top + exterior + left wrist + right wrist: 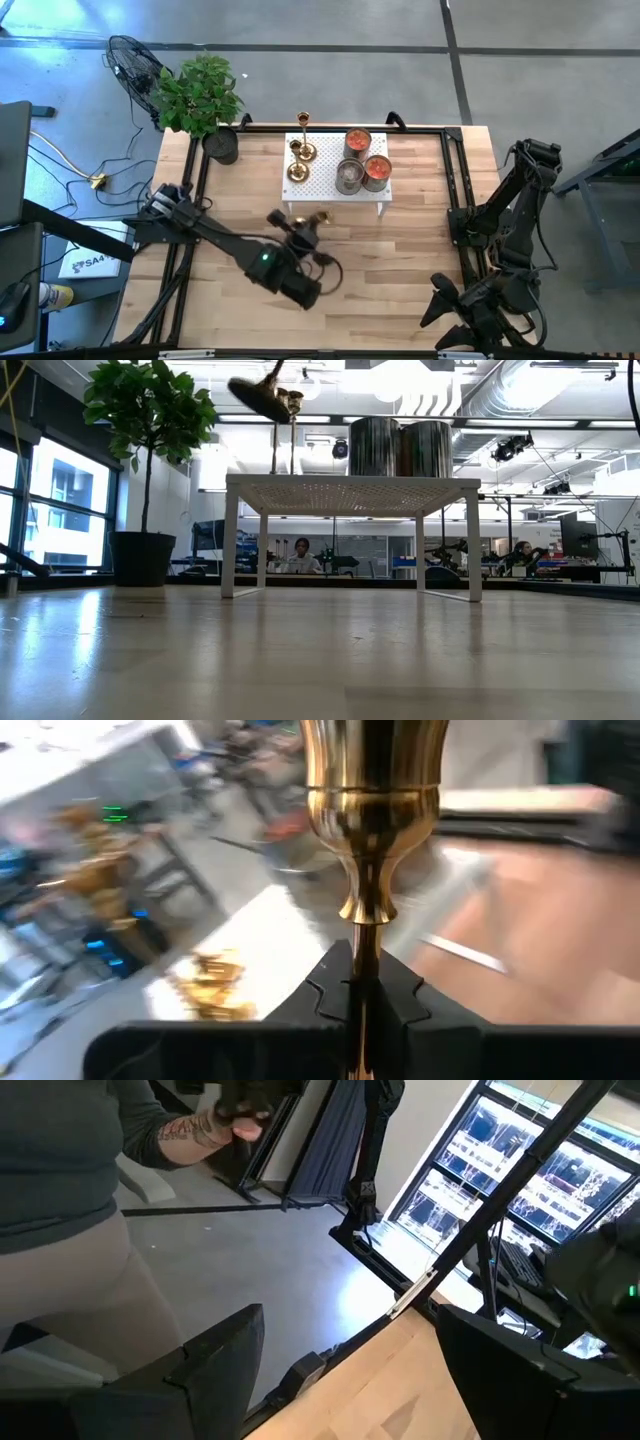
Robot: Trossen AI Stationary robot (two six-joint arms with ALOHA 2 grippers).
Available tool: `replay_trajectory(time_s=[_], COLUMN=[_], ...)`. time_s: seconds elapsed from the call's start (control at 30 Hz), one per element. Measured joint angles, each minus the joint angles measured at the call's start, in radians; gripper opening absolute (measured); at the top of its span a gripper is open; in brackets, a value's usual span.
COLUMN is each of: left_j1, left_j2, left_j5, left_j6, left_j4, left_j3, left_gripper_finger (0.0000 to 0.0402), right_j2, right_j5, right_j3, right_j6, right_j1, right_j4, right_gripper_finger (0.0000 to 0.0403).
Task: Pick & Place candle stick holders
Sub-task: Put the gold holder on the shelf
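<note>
Table: wooden bench top [400,260] in a concrete-floored lab; potted plant [200,95] at its far left corner.
Rack: small white perforated stand [322,170] near the far edge, holding three tins [362,160] on its right side.
Placed so far: I count two candle stick holders [300,150] upright on the rack's left side, the taller at the far edge.
In transit: one more gold holder [372,810] is in the left gripper [300,228], just short of the rack's near edge; the fingers [330,990] are clamped tight on its thin stem.
Right gripper: parked at the near right corner [440,300], fingers apart, empty.
Progress: I judge the job well along; this piece still needs setting down.
</note>
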Motion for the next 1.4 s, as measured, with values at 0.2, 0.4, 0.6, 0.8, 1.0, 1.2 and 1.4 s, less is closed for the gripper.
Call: replay_trajectory(time_s=[0.2, 0.4, 0.6, 0.8, 1.0, 1.2, 1.4], left_j1=[0.028, 0.094, 0.146, 0.173, 0.174, 0.168, 0.129], left_j2=[0.0, -0.005, -0.04, -0.078, -0.093, -0.083, -0.08], left_j5=[0.224, 0.303, 0.219, 0.126, -0.009, -0.115, -0.186], left_j6=[0.529, 0.78, 0.709, 0.546, 0.153, -0.394, -0.618], left_j4=[0.487, 0.802, 0.788, 0.585, 0.208, -0.185, -0.245], left_j3=[0.0, 0.001, 0.001, 0.002, 0.0, -0.002, -0.1], left_gripper_finger=[0.0003, 0.0008, 0.0003, 0.0003, 0.0003, 0.0003, 0.0003], right_j2=[0.0, 0.0, 0.0, 0.0, 0.0, 0.0, 0.0], right_j5=[-0.006, -0.073, -0.074, -0.07, -0.073, -0.074, -0.076], right_j3=[0.0, 0.0, 0.0, 0.0, 0.0, 0.0, 0.0], right_j6=[0.007, 0.04, 0.053, 0.056, 0.071, 0.069, 0.051], right_j1=[-0.024, -0.038, -0.029, -0.015, -0.009, -0.013, -0.014], right_j4=[0.0, 0.002, 0.005, 0.006, 0.005, 0.005, 0.005], right_gripper_finger=[0.0291, 0.0291, 0.0291, 0.0291, 0.0291, 0.0291, 0.0291])
